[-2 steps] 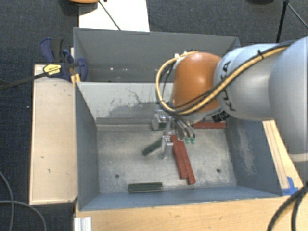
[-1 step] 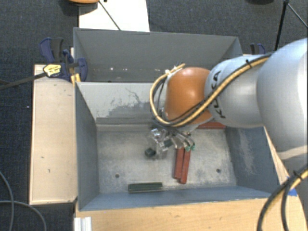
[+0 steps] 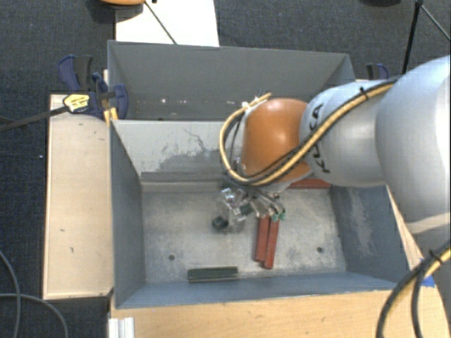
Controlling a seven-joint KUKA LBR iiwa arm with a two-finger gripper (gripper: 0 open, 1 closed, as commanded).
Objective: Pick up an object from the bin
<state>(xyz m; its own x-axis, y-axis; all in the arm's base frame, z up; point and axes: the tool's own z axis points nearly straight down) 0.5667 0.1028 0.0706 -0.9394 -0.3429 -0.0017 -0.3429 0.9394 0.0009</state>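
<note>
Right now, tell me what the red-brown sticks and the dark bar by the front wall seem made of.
Red-brown sticks: matte, even colour, straight edges; likely painted wood or plastic, the look leaves it open. Dark bar: flat, dull, no shine; perhaps plastic or rubber.

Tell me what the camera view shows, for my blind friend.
A big silver robot arm reaches from the right into a grey metal bin, its claw low over the middle of the floor. Beside the claw lie reddish-brown sticks and a small dark piece; a flat dark bar lies by the near wall.
</note>
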